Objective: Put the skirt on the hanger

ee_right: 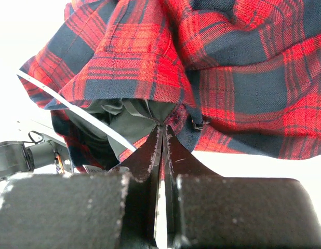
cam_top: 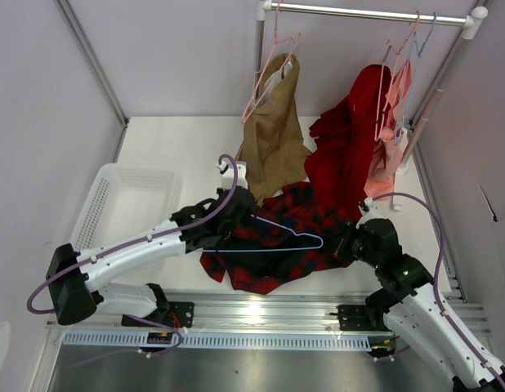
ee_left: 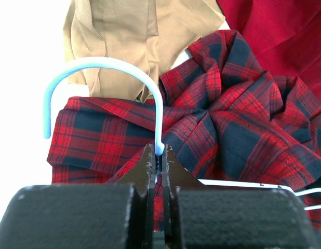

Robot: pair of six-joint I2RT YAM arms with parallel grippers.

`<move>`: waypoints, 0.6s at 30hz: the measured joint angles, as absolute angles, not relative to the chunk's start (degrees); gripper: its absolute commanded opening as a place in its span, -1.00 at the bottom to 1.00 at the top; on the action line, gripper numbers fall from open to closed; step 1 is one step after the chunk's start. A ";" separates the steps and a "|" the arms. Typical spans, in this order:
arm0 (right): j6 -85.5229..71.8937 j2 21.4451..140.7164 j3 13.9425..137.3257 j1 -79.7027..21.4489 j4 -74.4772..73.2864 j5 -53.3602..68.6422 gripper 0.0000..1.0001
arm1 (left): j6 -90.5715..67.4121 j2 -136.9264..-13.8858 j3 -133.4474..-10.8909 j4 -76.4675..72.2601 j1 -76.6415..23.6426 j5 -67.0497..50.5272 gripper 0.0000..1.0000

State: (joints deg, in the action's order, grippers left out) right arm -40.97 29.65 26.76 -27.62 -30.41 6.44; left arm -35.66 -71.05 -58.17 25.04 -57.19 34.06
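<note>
The red and navy plaid skirt [cam_top: 273, 261] lies crumpled on the table in front of the arms. The light-blue wire hanger [cam_top: 295, 237] is held up above it. My left gripper [cam_top: 243, 216] is shut on the hanger at the base of its hook; in the left wrist view the hook [ee_left: 106, 65] curves up from my left gripper [ee_left: 159, 154], with the skirt [ee_left: 238, 124] behind. My right gripper [cam_top: 348, 241] is shut on the skirt's right edge. In the right wrist view my right gripper [ee_right: 164, 128] pinches the skirt [ee_right: 243, 62] at its hem, and a hanger wire [ee_right: 72, 106] runs over the fabric.
A white basket [cam_top: 113, 204] stands at the left. A tan garment [cam_top: 273, 139] on a pink hanger and a plain red garment [cam_top: 350, 139] hang from the rail [cam_top: 367, 10] at the back, their lower ends touching the skirt. A pink garment [cam_top: 391, 155] hangs far right.
</note>
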 measured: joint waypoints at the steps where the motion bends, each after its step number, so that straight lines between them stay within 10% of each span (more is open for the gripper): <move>1: -40.97 29.65 26.81 -27.62 -30.44 6.46 -0.99 | -35.83 -71.11 -58.17 25.02 -57.19 34.28 -1.00; 18: -40.95 28.93 28.45 -27.62 -32.64 6.96 -0.98 | -37.15 -73.41 -57.43 23.62 -57.19 35.51 -1.00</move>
State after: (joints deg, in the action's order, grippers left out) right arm -40.95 28.93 28.45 -27.62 -32.64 6.96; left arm -37.15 -73.41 -57.43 23.62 -57.19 35.51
